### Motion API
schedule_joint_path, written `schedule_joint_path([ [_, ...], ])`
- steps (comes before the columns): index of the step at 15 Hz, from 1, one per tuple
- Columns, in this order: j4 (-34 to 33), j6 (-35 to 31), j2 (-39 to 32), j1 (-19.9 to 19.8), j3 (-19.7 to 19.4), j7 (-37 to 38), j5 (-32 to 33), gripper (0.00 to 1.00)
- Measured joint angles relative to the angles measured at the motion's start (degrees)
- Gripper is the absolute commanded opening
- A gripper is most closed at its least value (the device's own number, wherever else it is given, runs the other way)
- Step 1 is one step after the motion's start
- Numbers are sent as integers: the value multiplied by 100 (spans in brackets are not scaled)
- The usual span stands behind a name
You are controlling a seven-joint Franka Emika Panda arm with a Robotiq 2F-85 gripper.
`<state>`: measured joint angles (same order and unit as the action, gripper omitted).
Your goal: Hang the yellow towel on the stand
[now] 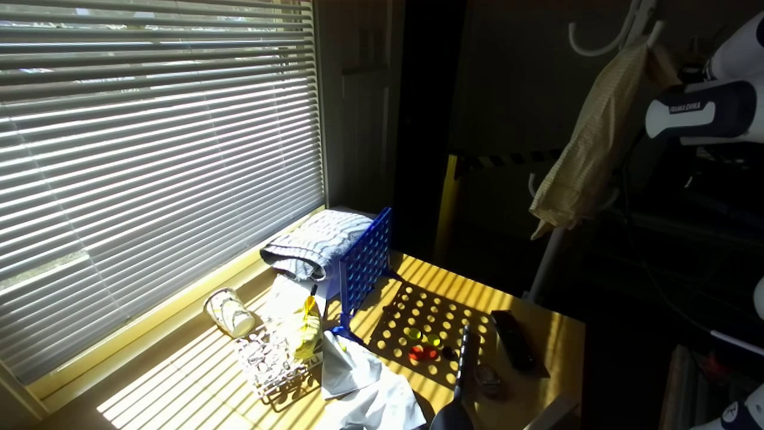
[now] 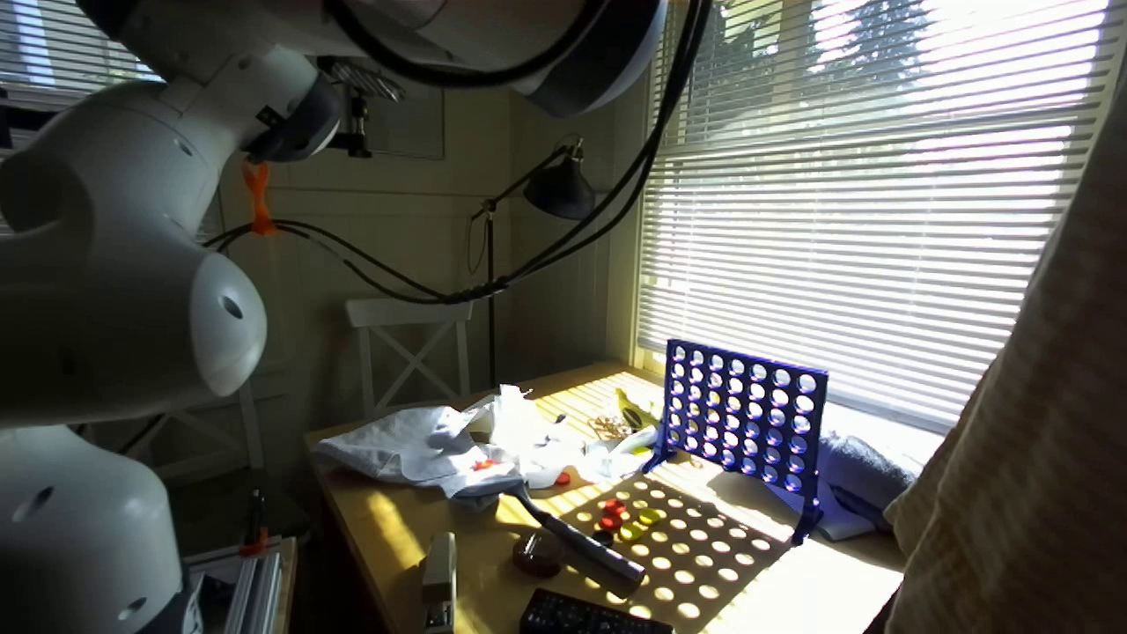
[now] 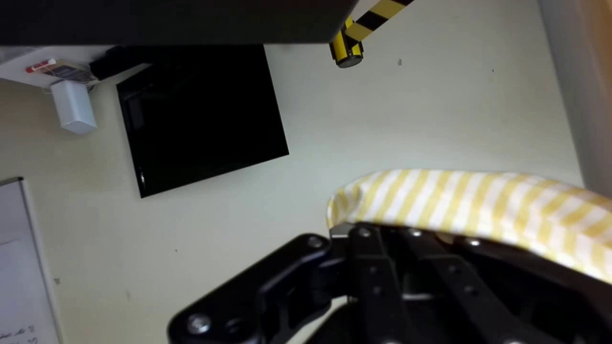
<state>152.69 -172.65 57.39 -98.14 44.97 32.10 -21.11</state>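
The yellow towel [image 1: 591,137], pale with yellow stripes, hangs down in front of the white stand [image 1: 638,22] in an exterior view. Its upper end is among the stand's top hooks, and a short part runs right toward the arm. I cannot tell whether it rests on a hook. In the wrist view the towel [image 3: 459,200] lies across my fingertips and hides them. My gripper [image 3: 377,230] has its fingers close together, shut on the towel. In an exterior view the gripper is lost in shadow. A tan cloth [image 2: 1012,458] hangs close to the camera, likely the same towel.
The table [image 1: 561,340] holds a blue game frame [image 1: 365,263], a grey towel [image 1: 322,239], a wire basket [image 1: 268,364], a white cloth [image 1: 376,394], a spatula [image 1: 462,364] and a remote [image 1: 513,340]. A yellow barrier post [image 1: 447,197] stands behind. Cables [image 2: 458,295] hang off the arm.
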Motion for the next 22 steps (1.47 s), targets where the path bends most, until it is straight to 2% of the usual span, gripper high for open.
schedule_joint_path([
  [9, -1, 483, -159, -2, 198, 255, 416, 1],
  [22, -6, 784, -273, -28, 280, 595, 909, 1],
])
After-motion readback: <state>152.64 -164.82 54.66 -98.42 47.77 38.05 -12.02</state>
